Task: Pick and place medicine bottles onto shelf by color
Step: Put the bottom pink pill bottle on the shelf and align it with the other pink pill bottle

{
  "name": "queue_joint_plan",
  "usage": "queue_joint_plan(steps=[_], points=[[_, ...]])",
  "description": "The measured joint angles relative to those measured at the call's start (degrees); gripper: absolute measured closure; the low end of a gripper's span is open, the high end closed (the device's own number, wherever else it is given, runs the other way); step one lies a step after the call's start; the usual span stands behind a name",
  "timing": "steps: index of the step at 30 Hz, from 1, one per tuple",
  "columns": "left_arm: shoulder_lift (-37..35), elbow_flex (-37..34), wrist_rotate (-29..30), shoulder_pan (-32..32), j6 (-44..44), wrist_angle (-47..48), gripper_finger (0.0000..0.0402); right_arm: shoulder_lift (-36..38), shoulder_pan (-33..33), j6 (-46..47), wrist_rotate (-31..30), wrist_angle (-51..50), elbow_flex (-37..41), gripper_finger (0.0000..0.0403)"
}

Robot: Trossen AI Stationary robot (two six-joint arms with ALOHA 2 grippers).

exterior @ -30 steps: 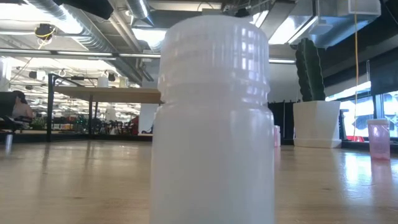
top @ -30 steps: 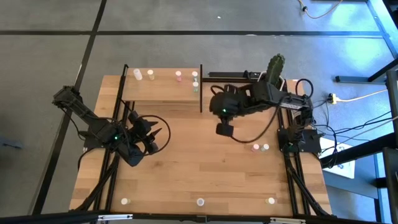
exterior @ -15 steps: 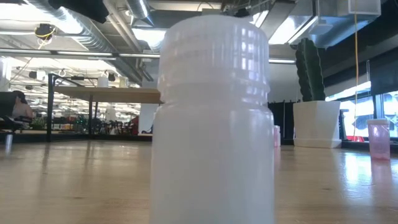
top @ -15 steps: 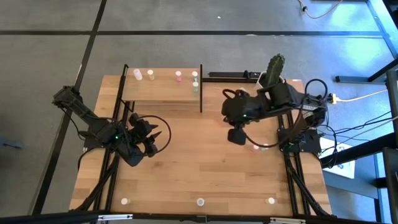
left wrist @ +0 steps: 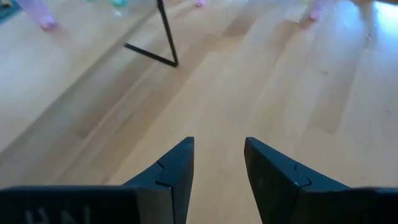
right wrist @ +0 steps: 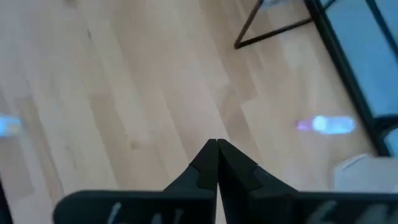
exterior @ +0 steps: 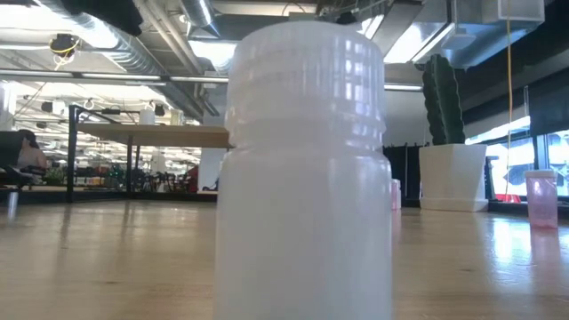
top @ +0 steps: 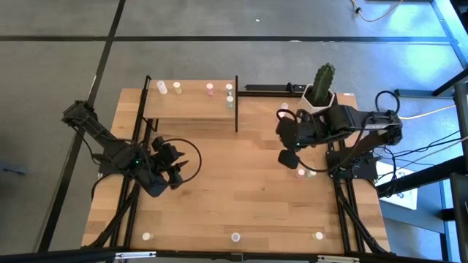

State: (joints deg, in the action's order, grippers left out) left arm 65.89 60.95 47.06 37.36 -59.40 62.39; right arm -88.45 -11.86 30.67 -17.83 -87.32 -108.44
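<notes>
The right tool [top: 287, 157], clenched empty, hangs beside the cactus [top: 323, 79]; pink bottle [top: 300, 173] just beyond, nearer this arm.

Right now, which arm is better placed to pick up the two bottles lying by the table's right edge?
The right arm, probably. Its right gripper, shut and empty, hangs right beside the pink bottle and green bottle. The left gripper, open, sits far across the table.
</notes>
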Motion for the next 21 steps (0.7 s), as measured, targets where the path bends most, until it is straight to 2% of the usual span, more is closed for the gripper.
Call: queue_joint_plan(steps=[7, 12, 18, 21], points=[[0.0, 0.0, -7.4, 1.3, -0.5, 0.0, 0.0266, 5.5, -0.9, 8.1, 4.0, 10.5, 13.1, 0.0396], [0.0, 0.0, -8.3, 1.7, -0.5, 0.0, 0.0266, 5.5, -0.2, 22.6, 4.6, 8.5, 17.0, 0.0396], [0.0, 0.0, -7.8, 1.7, -0.6, 0.0, 0.0266, 5.6, 0.0, 31.0, 9.7, 5.4, 18.8, 0.0396], [0.0, 0.0, -7.7, 1.7, -0.4, 0.0, 0.0266, 5.5, 0.2, 33.3, 10.0, 4.5, 18.9, 0.0395]])
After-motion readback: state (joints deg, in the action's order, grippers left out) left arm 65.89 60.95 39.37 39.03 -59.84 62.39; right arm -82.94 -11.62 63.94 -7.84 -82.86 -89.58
